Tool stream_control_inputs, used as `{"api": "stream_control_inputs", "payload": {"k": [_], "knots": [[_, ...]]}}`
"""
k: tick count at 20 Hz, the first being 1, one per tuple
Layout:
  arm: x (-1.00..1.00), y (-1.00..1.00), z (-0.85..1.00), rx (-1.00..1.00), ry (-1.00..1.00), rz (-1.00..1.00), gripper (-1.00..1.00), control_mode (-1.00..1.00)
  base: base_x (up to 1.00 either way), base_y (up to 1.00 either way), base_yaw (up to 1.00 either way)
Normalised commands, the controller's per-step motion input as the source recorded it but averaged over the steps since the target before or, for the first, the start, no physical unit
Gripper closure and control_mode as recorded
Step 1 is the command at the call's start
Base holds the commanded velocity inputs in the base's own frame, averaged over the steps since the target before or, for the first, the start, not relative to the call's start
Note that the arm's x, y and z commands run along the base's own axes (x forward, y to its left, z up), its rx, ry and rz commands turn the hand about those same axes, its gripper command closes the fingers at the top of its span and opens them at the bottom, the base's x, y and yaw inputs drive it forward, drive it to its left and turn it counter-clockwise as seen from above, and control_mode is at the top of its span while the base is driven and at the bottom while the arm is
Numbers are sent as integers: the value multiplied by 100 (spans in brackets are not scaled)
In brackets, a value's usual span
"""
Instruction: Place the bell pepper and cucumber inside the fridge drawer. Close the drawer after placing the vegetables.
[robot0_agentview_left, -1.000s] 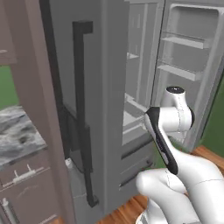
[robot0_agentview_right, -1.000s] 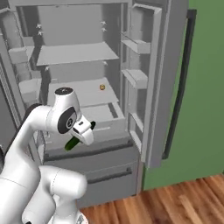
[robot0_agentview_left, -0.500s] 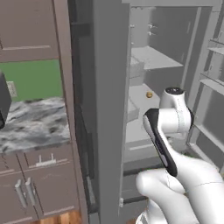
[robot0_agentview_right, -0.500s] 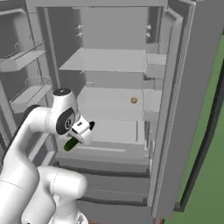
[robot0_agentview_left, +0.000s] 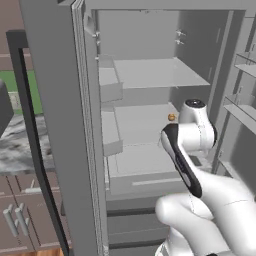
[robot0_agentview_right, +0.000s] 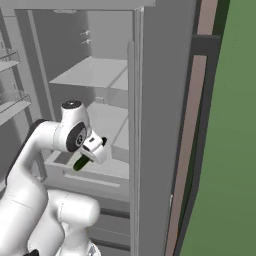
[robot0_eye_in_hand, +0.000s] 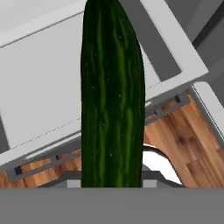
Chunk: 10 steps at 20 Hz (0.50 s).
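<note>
Cucumber (robot0_eye_in_hand: 112, 96) clamped in the claw (robot0_agentview_right: 89, 156), hanging above the open fridge drawer (robot0_eye_in_hand: 39, 83)

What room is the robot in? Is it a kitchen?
Most likely a kitchen: an open fridge with shelves, brown cabinets under a marble counter, and a cucumber held in the gripper.

The glossy white, rounded-segment robot arm (robot0_agentview_left: 200, 200) has swollen, smooth shells. A long black oval inlay (robot0_agentview_left: 181, 160) runs toward 5 o'clock along one link. A dark grey disc cap (robot0_agentview_right: 71, 105) tops the wrist joint, and another round dark joint face (robot0_agentview_right: 77, 140) sits beside it. The small white hand block (robot0_agentview_right: 94, 148) seems boxy, though it is blurry.
</note>
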Motion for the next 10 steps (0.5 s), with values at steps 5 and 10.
{"api": "stream_control_inputs", "payload": {"k": [5,10], "knots": [[100,0,-54,0,7,10,100,-100,0,0,0],[90,10,-75,0,0,1,100,-100,0,0,0]]}}
